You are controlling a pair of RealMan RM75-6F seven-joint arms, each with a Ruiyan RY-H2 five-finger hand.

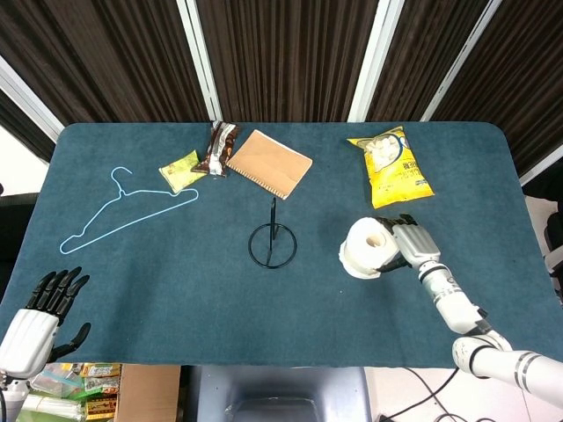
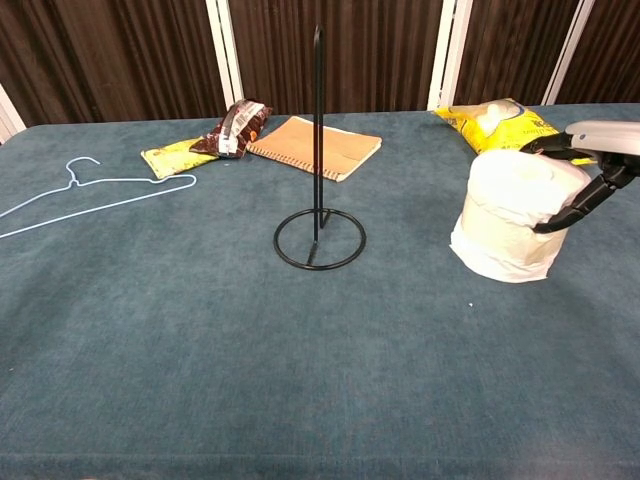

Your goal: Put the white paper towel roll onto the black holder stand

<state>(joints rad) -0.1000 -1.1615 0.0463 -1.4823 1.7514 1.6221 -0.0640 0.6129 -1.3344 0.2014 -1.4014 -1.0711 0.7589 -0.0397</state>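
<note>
The white paper towel roll (image 1: 368, 246) (image 2: 515, 215) stands upright on the blue table, right of centre. My right hand (image 1: 413, 244) (image 2: 598, 150) wraps it from the right: fingers lie over its far top edge and the thumb presses its near side. The black holder stand (image 1: 274, 220) (image 2: 317, 130), a ring base with a tall upright post, stands bare at the table's middle, left of the roll. Over the near left table corner, my left hand (image 1: 40, 316) hangs with its fingers apart, holding nothing.
A yellow chip bag (image 1: 390, 167) lies behind the roll. A brown notebook (image 1: 269, 163), a dark snack pack (image 1: 220, 148) and a small yellow packet (image 1: 181, 169) lie behind the stand. A light blue hanger (image 1: 123, 211) lies at the left.
</note>
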